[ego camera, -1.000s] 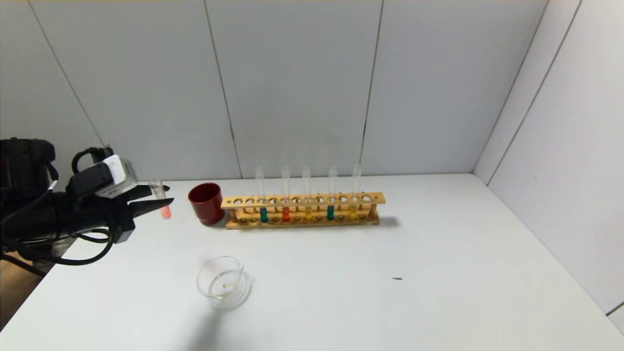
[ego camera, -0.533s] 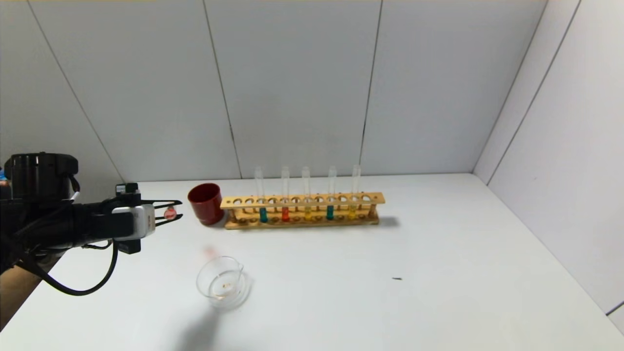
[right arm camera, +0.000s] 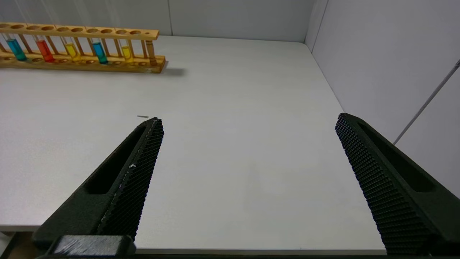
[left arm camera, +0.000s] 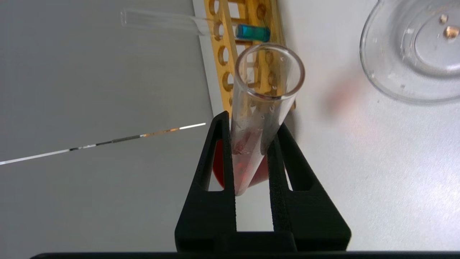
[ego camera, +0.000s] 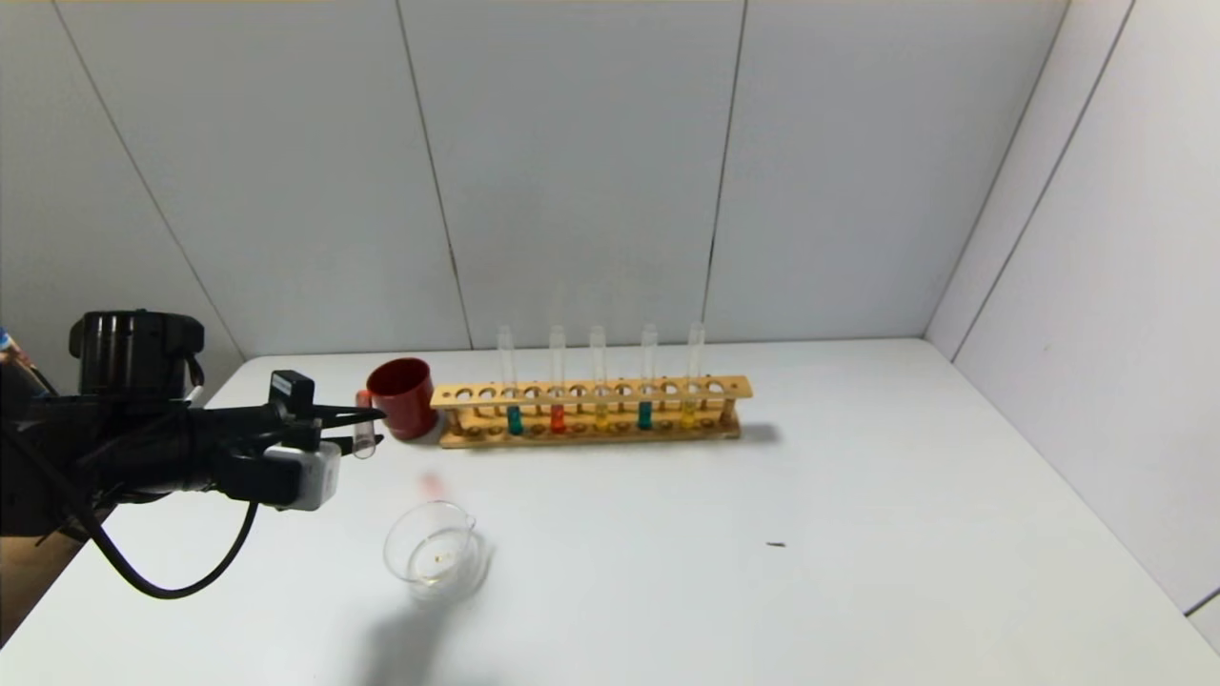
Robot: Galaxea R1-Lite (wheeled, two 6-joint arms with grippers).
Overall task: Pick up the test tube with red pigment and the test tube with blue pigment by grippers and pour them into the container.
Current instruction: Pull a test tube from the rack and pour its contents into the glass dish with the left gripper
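My left gripper [ego camera: 374,426] is shut on the test tube with red pigment [ego camera: 363,434], held in the air left of the dark red cup [ego camera: 401,397]. The tube is tipped over with its open mouth low. In the left wrist view the fingertips [left arm camera: 221,120] clamp the tube [left arm camera: 257,118] near its rounded end, where some red liquid sits. The container [ego camera: 434,553], a clear beaker, stands nearer and to the right of the tube; its rim shows in the left wrist view [left arm camera: 373,77]. A test tube with blue pigment [ego camera: 515,419] stands in the wooden rack [ego camera: 591,393]. My right gripper [right arm camera: 248,122] is open and empty.
The rack also holds a red tube [ego camera: 558,417], a second teal tube [ego camera: 645,414] and two yellow tubes. A pink patch [ego camera: 431,486] lies on the table just beyond the beaker. A small dark speck [ego camera: 777,545] lies to the right.
My left wrist has rolled over and moved right toward the red cup, turning the tube from upright to mouth down. A pink patch has appeared on the table beyond the beaker.
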